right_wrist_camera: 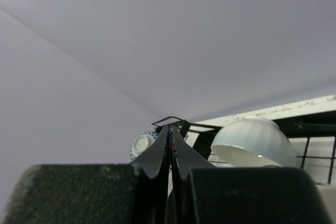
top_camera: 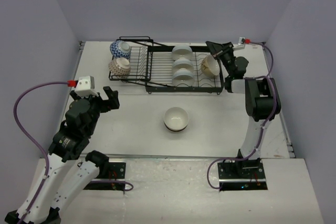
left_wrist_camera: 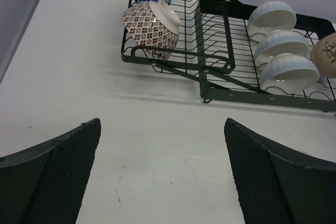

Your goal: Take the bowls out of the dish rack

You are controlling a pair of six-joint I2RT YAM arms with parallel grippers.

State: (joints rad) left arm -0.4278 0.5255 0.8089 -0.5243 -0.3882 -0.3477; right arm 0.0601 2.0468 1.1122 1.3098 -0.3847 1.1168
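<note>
- Dish rack [top_camera: 157, 72]: black wire, at the far side of the table [top_camera: 131, 135], long side running left to right. A smaller angled section joins its left end.
- Six bowls are in the rack and one is out on the table.
- Blue-and-white bowl [top_camera: 121, 48]: tipped on its side at the far left corner of the small section.
- Brown-patterned bowl [top_camera: 119, 66]: just in front of the blue-and-white one, also on its side against the rack's left edge. The two look to be touching, but this can't be confirmed.
- Three white ribbed bowls [top_camera: 182, 65]: standing on edge in the middle slots of the larger section, in a tight row one behind another.
- Cream bowl [top_camera: 209, 65]: brown floral mark on its side, on edge at the right end of the rack, just beside the white row.
- Banded bowl [top_camera: 176, 119]: white inside with a dark outer band. It sits upright on the table in front of the rack, well apart from it, between the two arms.
- Right gripper [top_camera: 211, 45]: reaches over the far right corner of the rack, just behind the cream bowl. Its fingers [right_wrist_camera: 156, 156] are pressed together with nothing visible between them. Whether it touches the bowl can't be told.
- Left gripper [top_camera: 103, 98]: hovers over bare table near the rack's left end, on the near side. It is spread wide and holds nothing, and its wrist camera faces the two patterned bowls.
</note>
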